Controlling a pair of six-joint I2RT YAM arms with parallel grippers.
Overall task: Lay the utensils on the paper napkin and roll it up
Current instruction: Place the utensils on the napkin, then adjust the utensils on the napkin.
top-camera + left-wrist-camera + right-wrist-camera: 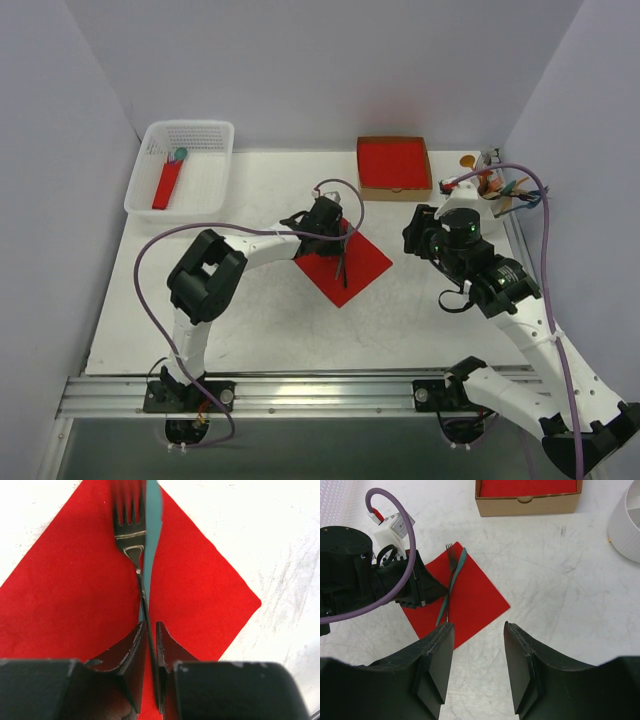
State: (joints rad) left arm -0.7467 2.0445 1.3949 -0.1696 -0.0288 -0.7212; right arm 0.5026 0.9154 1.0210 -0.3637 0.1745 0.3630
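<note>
Grey fork (129, 530) lies along red napkin (65, 605) diagonal, tines away from parted left fingers (127, 652).

walls (300, 60): pale lavender | table (250, 330): white, scuffed | rail (320, 395): aluminium

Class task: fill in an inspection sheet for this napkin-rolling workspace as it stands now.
Surface: white table, scuffed.
Job's things: red paper napkin lying flat; fork and teal utensil crossed on it.
Clutter: basket with red roll; cardboard box of red napkins; white cup.
Tools: left tool astride fork handle, grip unclear; right tool open, empty.
Cables: purple cable looping off each arm.
Surroundings: plain walls.
</note>
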